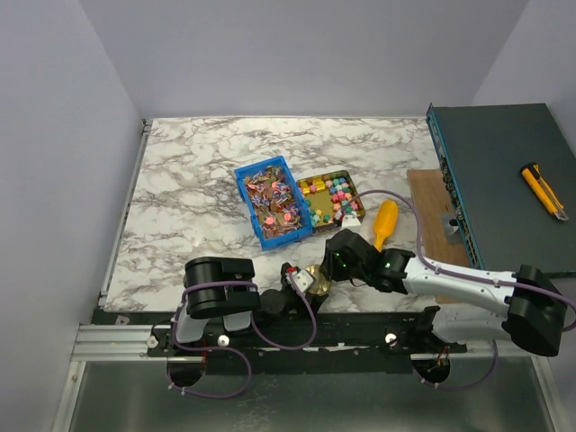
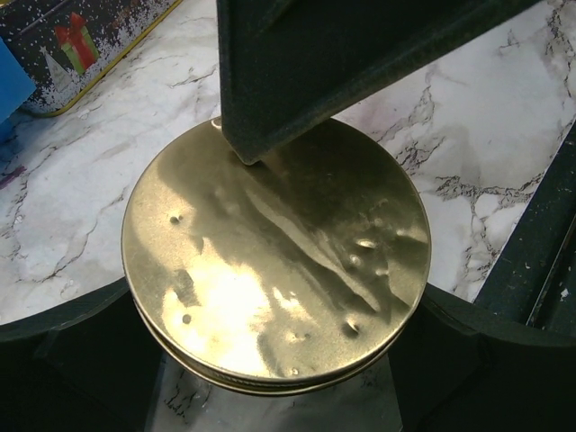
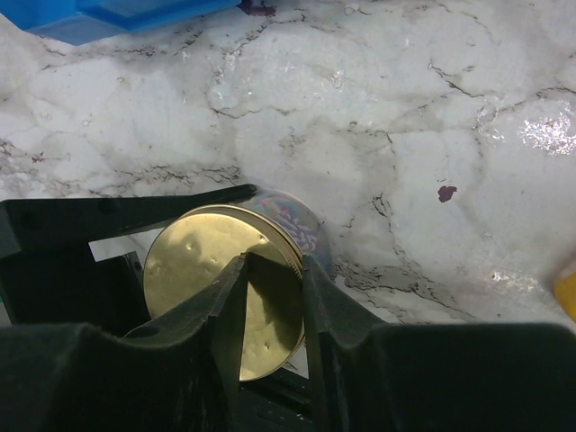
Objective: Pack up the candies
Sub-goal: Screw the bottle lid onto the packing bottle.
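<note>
Candies (image 1: 273,200) in shiny red, purple and brown wrappers fill a blue bin (image 1: 246,202) near the middle of the marble table (image 1: 189,198). Touching the bin's right side is an open rectangular tin (image 2: 99,63) with a gift printed on its wall, which holds the chunky pieces (image 1: 335,193) in pink, yellow, green and blue. Near of both, close to the table's near edge, the left gripper (image 1: 306,284) reaches in from the left. Its jaws are spread wide around a round jar (image 3: 301,229), one finger pressed against each side of its wall. The jar's gold lid (image 2: 270,279) is dented and faces up. From the right, the right gripper (image 3: 274,261) has its jaws drawn close together astride the lid's rim, one fingertip on the lid's top and the other outside the rim. I cannot tell whether they pinch it. Right of that, near the rectangular tin, a yellow-orange scoop (image 1: 385,223) lies on the table. Further right a wooden board (image 1: 430,216) runs under a dark case (image 1: 504,180), and a yellow utility knife (image 1: 544,192) rests on the case.
</note>
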